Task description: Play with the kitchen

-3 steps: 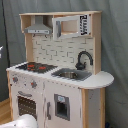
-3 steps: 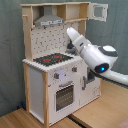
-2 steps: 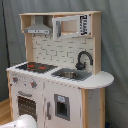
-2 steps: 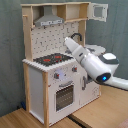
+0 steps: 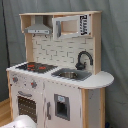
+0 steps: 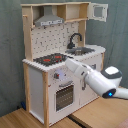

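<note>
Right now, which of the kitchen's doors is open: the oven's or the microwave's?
The microwave door, up at the top of the kitchen, stands swung outward in the second exterior view. The oven door, below the hob, sits flush and closed.

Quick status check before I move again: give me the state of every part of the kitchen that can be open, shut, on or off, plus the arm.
Microwave door: swung open in the second exterior view.
Oven door: shut.
Lower cupboard door: shut.
Faucet: upright over the sink, no water visible.
Sink: nothing visible in it.
Hob: red rings showing, nothing on it.
Arm: reaching toward the front panel below the hob.
</note>
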`<state>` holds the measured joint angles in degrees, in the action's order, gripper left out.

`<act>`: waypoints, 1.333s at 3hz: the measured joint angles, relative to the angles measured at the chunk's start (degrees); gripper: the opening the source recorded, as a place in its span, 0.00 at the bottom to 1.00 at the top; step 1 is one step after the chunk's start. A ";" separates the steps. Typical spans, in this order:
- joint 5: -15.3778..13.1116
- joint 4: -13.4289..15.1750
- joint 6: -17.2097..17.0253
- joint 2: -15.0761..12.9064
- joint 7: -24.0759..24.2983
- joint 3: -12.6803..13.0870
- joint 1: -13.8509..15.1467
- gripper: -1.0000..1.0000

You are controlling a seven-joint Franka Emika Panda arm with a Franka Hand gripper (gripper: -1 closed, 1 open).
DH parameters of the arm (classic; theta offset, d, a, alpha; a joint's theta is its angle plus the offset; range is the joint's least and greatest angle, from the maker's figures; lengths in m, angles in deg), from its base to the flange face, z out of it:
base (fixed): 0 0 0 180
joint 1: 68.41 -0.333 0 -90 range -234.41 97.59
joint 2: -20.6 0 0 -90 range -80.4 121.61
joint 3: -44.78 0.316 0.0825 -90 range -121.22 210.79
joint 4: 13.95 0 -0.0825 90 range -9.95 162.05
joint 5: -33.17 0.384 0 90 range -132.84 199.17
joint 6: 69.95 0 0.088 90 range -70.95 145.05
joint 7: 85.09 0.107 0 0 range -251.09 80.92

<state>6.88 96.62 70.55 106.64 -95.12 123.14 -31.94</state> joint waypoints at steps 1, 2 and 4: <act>0.00 3.22 -0.02 -0.10 -2.16 3.34 -3.89 1.00; 0.00 6.42 0.02 -0.48 -4.28 6.14 -7.98 1.00; 0.01 13.38 2.49 -1.41 -11.70 8.24 -14.25 1.00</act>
<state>6.89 110.00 73.03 105.23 -106.82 131.38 -46.18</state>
